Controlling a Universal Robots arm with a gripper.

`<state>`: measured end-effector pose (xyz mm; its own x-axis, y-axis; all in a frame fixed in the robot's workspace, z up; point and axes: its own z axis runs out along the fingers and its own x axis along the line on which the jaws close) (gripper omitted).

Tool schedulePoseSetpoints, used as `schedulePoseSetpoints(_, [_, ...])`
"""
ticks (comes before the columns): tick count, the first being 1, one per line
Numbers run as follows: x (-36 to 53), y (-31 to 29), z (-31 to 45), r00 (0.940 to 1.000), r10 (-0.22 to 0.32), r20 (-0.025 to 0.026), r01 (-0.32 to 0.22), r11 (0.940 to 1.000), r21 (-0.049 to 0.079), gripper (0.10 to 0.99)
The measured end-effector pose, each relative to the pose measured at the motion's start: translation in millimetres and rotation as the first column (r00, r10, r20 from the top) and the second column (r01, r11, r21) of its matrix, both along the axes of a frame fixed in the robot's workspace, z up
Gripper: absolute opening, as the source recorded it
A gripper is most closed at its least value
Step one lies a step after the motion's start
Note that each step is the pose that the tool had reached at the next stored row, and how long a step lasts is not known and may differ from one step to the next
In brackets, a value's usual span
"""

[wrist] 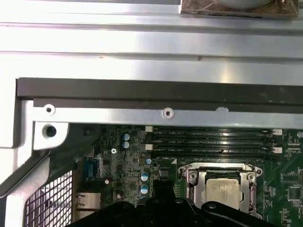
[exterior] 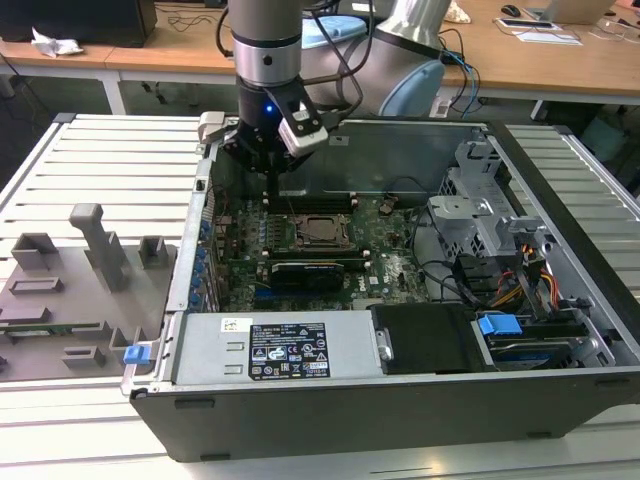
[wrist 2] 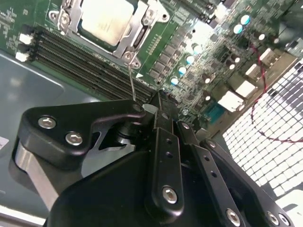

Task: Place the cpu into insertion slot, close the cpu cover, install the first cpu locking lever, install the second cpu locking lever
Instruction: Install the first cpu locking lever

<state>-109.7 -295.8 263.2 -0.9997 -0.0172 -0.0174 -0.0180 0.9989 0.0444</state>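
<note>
The cpu (wrist 2: 102, 21) lies silver face up in the insertion slot of the green motherboard (exterior: 390, 260); I also see the cpu (wrist: 222, 189) in the first wrist view. The cpu cover (wrist 2: 139, 28) lies flat around it as a metal frame and leaves the cpu in view. A thin wire locking lever (wrist 2: 131, 78) runs from the socket corner toward my gripper (wrist 2: 158, 97). The gripper (exterior: 272, 192) hangs just beyond the socket's far-left corner, fingers together. Whether they pinch the lever's end is hidden.
Black memory slots (wrist: 208, 142) lie beside the socket, near the case's metal wall (wrist: 142, 116). A black expansion card (exterior: 310, 270), a grey power supply (exterior: 270, 350), a drive cage (exterior: 480, 220) and cables (exterior: 520, 285) stand around the board. A grey fixture tray (exterior: 80, 290) sits outside.
</note>
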Motion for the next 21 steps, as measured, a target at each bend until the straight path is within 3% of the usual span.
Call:
schedulePoseSetpoints(4, [3.0, 4.0, -1.4, 1.0000, 0.000, -0.0003, 0.000, 1.0000, 0.000, 0.106])
schedulePoseSetpoints(7, [17.1, 5.4, -3.6, 1.0000, 0.000, -0.0006, 0.000, 1.0000, 0.000, 0.106])
schedulePoseSetpoints(13, [29.1, 5.5, -5.1, 1.0000, 0.000, -0.0006, 0.000, 1.0000, 0.000, 0.106])
schedulePoseSetpoints(21, [35.7, 5.5, -7.2, 1.0000, 0.000, -0.0005, 0.000, 1.0000, 0.000, 0.106])
